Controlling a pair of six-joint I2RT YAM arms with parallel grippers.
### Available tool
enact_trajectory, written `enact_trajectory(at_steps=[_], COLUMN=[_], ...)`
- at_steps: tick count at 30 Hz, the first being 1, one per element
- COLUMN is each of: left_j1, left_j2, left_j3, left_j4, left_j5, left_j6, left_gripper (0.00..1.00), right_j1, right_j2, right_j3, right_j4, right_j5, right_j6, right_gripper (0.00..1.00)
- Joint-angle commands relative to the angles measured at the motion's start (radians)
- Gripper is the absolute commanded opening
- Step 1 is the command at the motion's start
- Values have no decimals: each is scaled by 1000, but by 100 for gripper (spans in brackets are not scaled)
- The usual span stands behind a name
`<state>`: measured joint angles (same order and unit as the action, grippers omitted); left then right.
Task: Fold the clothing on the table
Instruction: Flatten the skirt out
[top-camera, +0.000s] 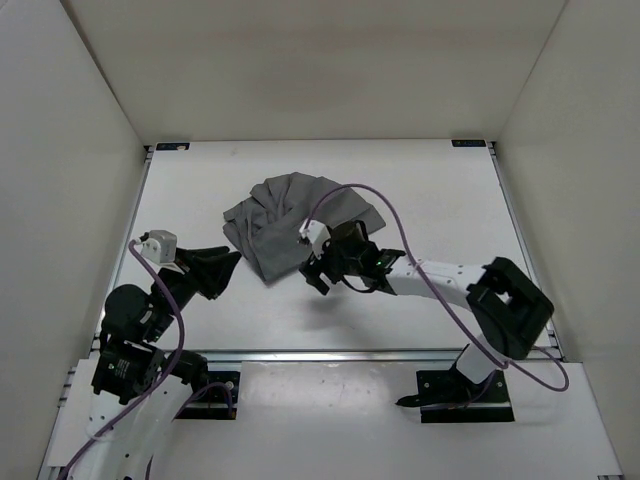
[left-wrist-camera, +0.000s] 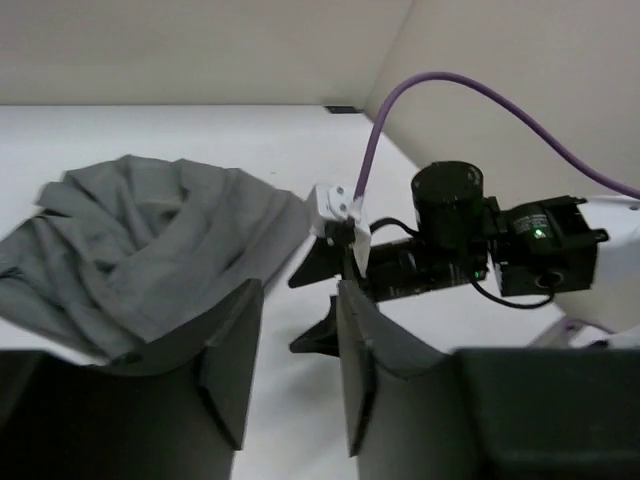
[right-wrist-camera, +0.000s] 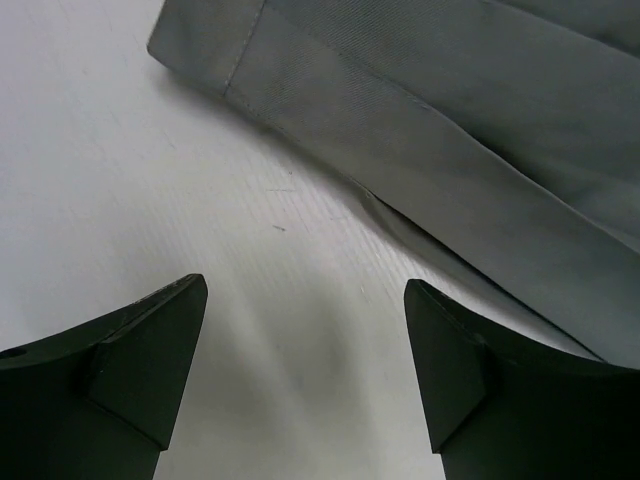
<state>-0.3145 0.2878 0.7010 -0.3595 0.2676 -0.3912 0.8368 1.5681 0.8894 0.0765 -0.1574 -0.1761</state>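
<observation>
Skirt (top-camera: 295, 215) is lying crumpled mid-tabletop (top-camera: 430, 190), its stitched edge running diagonally just ahead of the right gripper (right-wrist-camera: 300, 290), which is hanging wide open, empty. The left gripper (top-camera: 228, 262), partly spread, is hovering beside it.

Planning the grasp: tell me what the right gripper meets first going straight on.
The right gripper likely meets bare table first, just short of the clothing, whose hemmed edge lies slightly beyond. Depth is unclear.

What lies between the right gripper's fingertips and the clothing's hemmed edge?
Only bare white table, as the right wrist view shows: the right gripper stands open just short of the clothing, not touching it.
</observation>
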Motion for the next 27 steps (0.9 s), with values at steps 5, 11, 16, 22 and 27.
enact_trajectory(at_steps=[5,11,16,22,27], left_j1=[-26,-32,-35,-29,-37], left_j2=[-12,-16,-24,-32,-42], left_j3=[25,2,0,-5,-24], left_j4=[-72,-75,-72,-79,-84], left_j5=[-189,-240,-258,-266,-290], left_j6=[94,106,107,109,94], left_gripper=[60,65,67,68,67], right_j1=[65,137,169,180,167], right_j2=[173,289,378,480,495], right_j3=[54,112,161,263,278], right_j4=[215,315,394,370,408], right_j5=[47,85,94,150,133], right_j6=[-207,-305,-344,-344,-321], right_gripper=[78,78,79,75,29])
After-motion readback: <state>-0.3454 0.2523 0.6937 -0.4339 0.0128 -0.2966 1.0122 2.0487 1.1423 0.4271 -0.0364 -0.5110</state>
